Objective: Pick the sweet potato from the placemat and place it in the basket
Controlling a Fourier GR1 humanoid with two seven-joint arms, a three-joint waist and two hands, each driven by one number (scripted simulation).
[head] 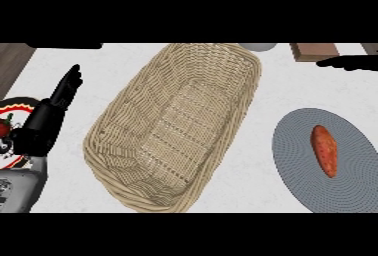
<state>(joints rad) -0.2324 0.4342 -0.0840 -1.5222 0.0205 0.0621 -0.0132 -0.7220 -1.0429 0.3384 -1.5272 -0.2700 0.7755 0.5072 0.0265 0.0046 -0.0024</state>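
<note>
An orange-brown sweet potato point(325, 150) lies lengthwise on a round grey placemat point(295, 150) at the right of the counter. A large oval wicker basket point(148, 70) stands in the middle with nothing inside it, its near end toward the lower edge. My left hand point(44, 120) shows at the far left, fingers straight and pointing up, holding nothing, a little left of the basket. The right hand shows partly at the top right edge.
A plate with a red and black pattern point(9, 125) lies at the left edge, partly behind my left hand. At the top right is a brown wooden board point(314, 50). A grey round object point(258, 46) peeks behind the basket.
</note>
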